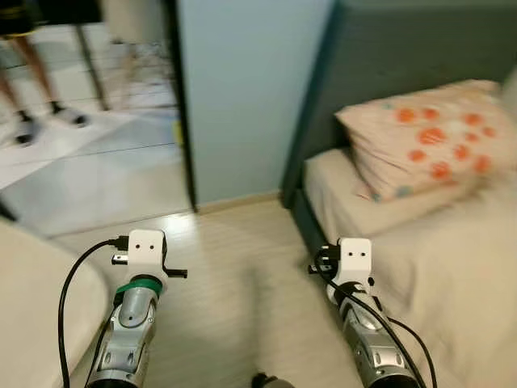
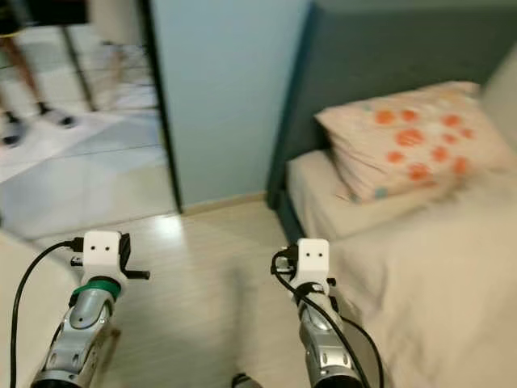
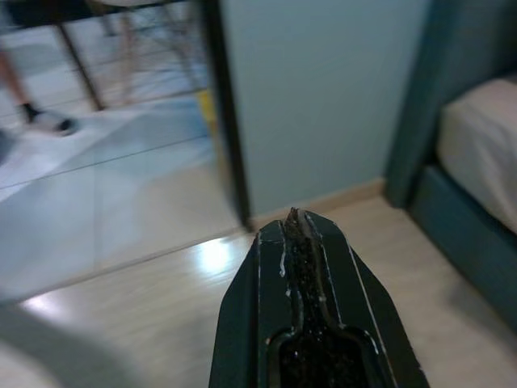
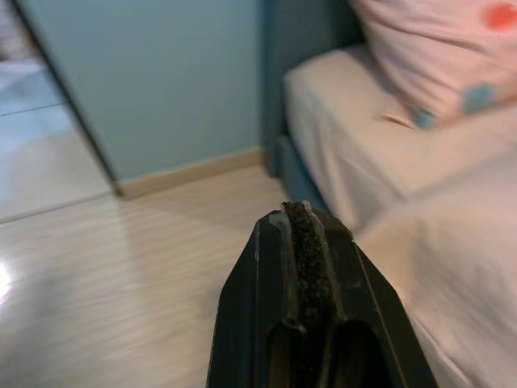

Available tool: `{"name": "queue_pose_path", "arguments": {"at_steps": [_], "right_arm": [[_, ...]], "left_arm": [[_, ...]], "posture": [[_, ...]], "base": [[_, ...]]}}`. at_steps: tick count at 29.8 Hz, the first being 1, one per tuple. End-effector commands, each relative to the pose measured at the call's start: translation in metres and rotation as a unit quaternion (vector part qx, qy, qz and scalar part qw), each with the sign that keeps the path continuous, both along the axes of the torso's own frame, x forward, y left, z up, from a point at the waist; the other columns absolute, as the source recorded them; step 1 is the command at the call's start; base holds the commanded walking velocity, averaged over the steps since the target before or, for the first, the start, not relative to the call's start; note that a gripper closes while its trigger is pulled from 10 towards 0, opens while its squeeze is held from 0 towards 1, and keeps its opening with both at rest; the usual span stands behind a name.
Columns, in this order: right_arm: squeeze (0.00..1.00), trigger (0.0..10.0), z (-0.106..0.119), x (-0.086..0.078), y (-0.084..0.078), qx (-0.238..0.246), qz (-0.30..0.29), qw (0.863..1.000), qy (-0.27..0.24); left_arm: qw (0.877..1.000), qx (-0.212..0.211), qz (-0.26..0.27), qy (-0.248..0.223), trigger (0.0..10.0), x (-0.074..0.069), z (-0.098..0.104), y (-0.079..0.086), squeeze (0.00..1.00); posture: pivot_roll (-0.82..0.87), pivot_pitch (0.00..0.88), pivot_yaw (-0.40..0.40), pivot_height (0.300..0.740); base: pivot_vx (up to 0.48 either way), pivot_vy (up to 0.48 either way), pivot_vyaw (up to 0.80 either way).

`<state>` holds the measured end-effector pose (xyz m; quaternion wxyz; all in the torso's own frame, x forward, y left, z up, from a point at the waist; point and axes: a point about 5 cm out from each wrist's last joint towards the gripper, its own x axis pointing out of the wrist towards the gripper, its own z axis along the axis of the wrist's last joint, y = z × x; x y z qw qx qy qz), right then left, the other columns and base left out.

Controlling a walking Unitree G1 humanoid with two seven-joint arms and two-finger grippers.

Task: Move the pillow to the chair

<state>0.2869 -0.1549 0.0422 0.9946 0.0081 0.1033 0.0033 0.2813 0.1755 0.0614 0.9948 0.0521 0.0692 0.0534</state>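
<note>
The pillow (image 1: 428, 137), pale pink with orange dots and a few blue ones, leans against the dark headboard (image 1: 388, 48) at the head of the bed (image 1: 452, 267), ahead to my right. Its corner shows in the right wrist view as the pillow (image 4: 436, 56). Both silver arms reach forward low over the wooden floor, well short of the pillow. My left gripper (image 3: 295, 217) is shut with nothing in it and points at the doorway. My right gripper (image 4: 300, 208) is also shut and empty, beside the bed's edge. A pale rounded cushioned edge (image 1: 32, 299) sits at the lower left; whether it is the chair is unclear.
A light blue wall (image 1: 250, 97) stands straight ahead, between a dark door frame (image 1: 182, 105) and the bed. Through the doorway lie pale tiles, furniture legs and a person's legs (image 1: 24, 81). The whole view is blurred.
</note>
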Motion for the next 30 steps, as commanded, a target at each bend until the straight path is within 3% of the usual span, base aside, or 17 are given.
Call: {"name": "queue_pose_path", "arguments": {"at_steps": [1,30], "right_arm": [[0.00,10.0,-0.0051,-0.0032,0.0009,-0.001,0.001,1.000,0.009],[0.00,10.0,-0.0092,-0.0022,0.0003,0.002,-0.011,1.000,0.016]], "left_arm": [[1.000,-0.001,0.000,0.002,10.0,-0.0019,-0.0012,0.0010,0.00],[1.000,0.002,-0.007,0.010,10.0,-0.0012,-0.0041,0.0011,0.00]], "posture": [[0.04,0.003,0.024,0.740],[0.04,0.004,0.025,0.740]], "base": [[0.000,0.000,-0.80],[0.000,0.000,-0.80]]}}
